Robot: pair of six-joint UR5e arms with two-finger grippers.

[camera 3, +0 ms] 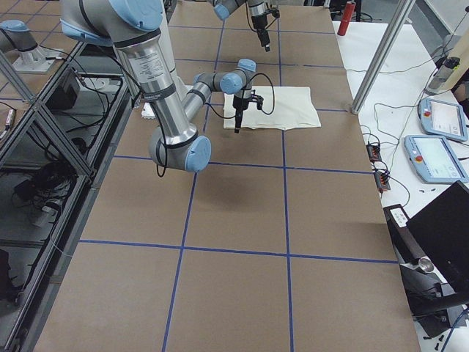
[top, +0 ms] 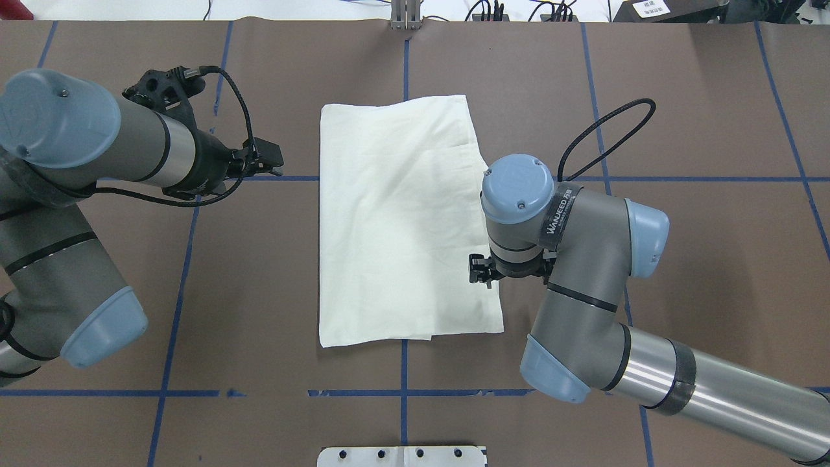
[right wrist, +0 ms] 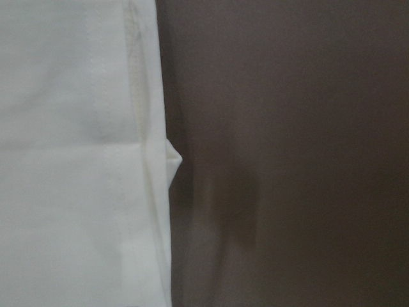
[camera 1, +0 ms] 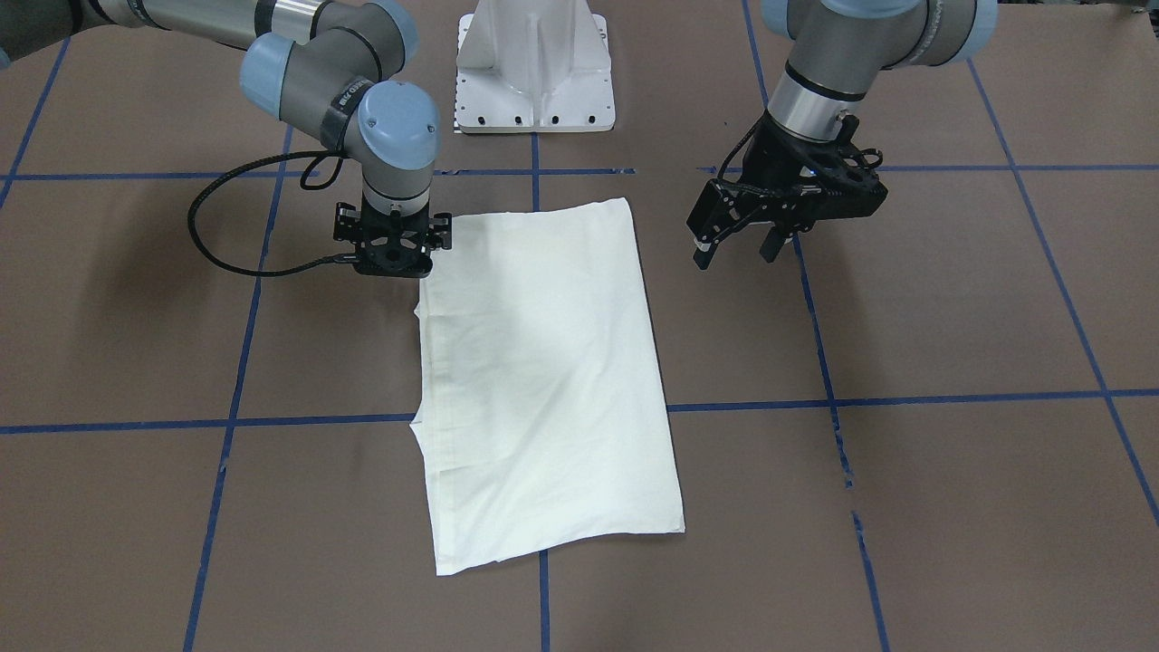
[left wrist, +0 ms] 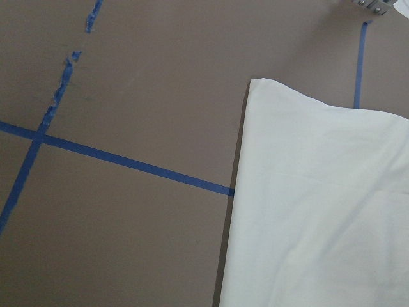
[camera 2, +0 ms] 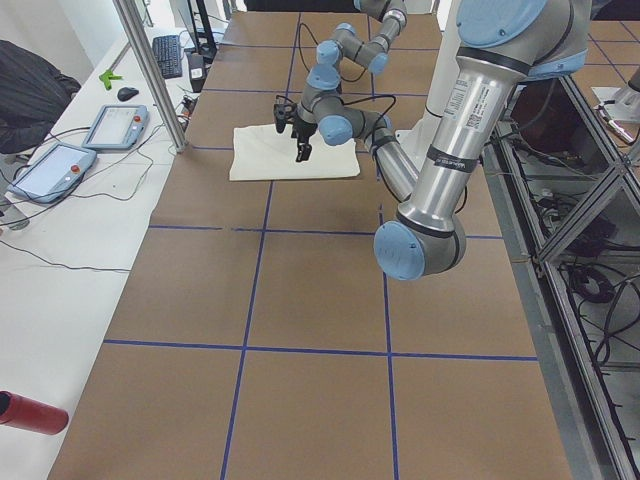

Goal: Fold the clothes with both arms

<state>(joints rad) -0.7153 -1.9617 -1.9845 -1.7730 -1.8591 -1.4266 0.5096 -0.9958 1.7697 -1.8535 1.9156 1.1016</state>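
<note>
The right gripper (camera 1: 391, 244) is hovering at the folded T-shirt's (camera 1: 543, 380) right edge, likely to pinch it, its jaws wide open; the left gripper (camera 1: 735, 246) is hanging spread, empty.

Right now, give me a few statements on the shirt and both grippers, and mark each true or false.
1. The shirt lies folded into a rectangle on the table. True.
2. The shirt's cat print faces up. False: only plain cream cloth shows.
3. The left gripper is clamped on a corner of the shirt. False: it is open, holds nothing and hangs over bare table, apart from the cloth.
4. The right gripper points down at one long edge of the shirt. True.
</note>
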